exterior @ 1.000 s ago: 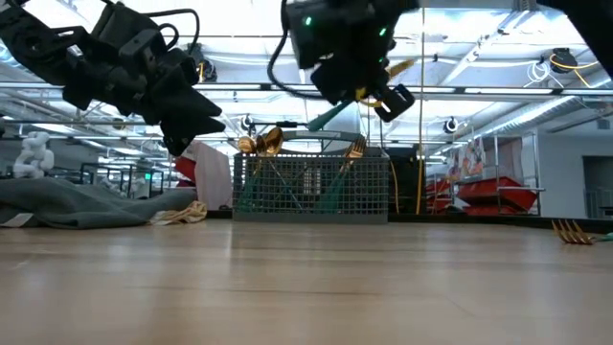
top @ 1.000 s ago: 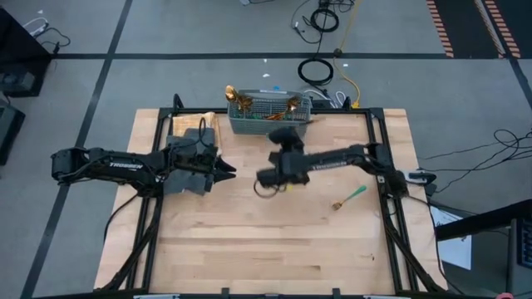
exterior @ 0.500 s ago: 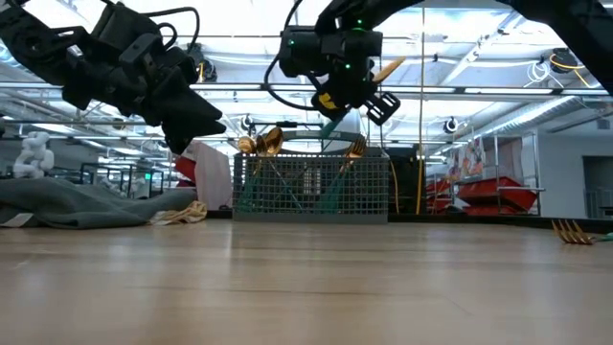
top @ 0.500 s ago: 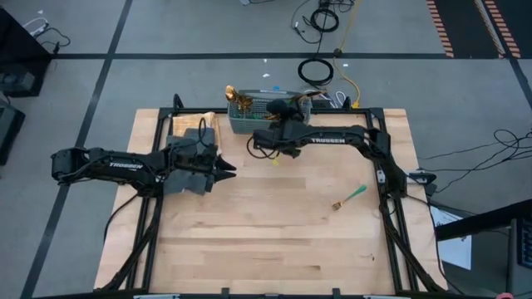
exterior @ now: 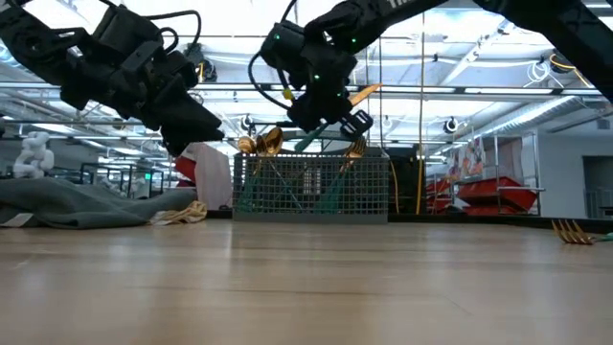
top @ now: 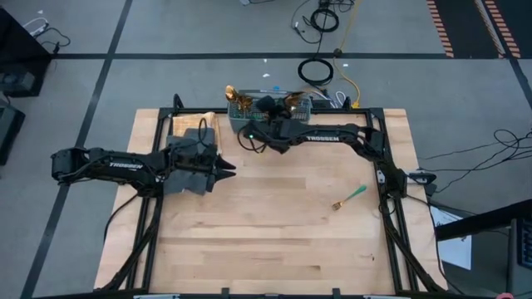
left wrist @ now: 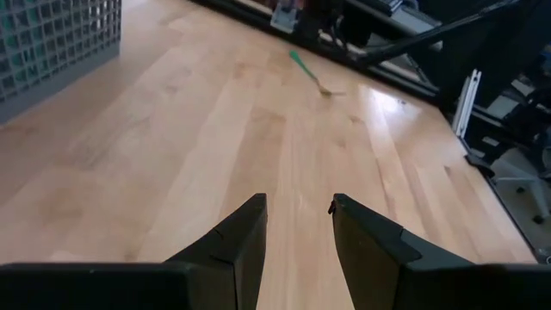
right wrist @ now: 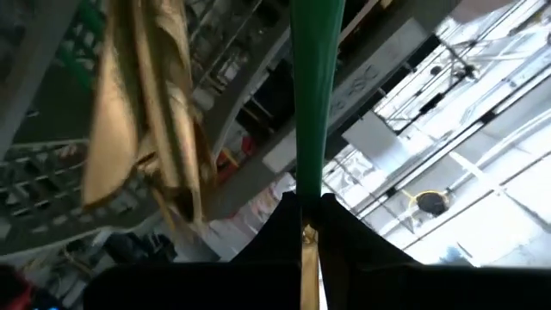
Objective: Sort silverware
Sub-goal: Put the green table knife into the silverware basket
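Observation:
My right gripper (top: 264, 109) hovers over the grey mesh basket (top: 270, 117) at the table's far edge, shut on one piece of silverware (exterior: 337, 112) with a teal handle and a gold head. More silverware stands in the basket (exterior: 311, 187), gold heads up (exterior: 261, 142). A gold head (right wrist: 138, 129) also shows beside the held handle. One teal-handled fork (top: 349, 198) lies flat on the table to the right. My left gripper (top: 229, 169) waits open above the table's left half (left wrist: 297, 215). My right gripper pinches the piece between its two fingers where the teal handle (right wrist: 308, 194) meets the gold metal (right wrist: 307, 250). The handle runs forward past the fingertips. The piece is lifted clear above the basket and tilted, gold head (exterior: 365, 93) high, handle end (exterior: 311, 142) low.
A dark grey cloth (top: 187, 133) lies at the table's left far part, under my left arm (exterior: 77, 203). Bare wood fills the middle and near part of the table (top: 266, 241). Black frame rails run along the table's sides (top: 391, 208).
My right gripper has carried the piece from over the table's middle toward the far edge and somewhat left, ending above the basket. It has turned only slightly as it went, and the piece still tilts with its gold head up. My left arm has kept still.

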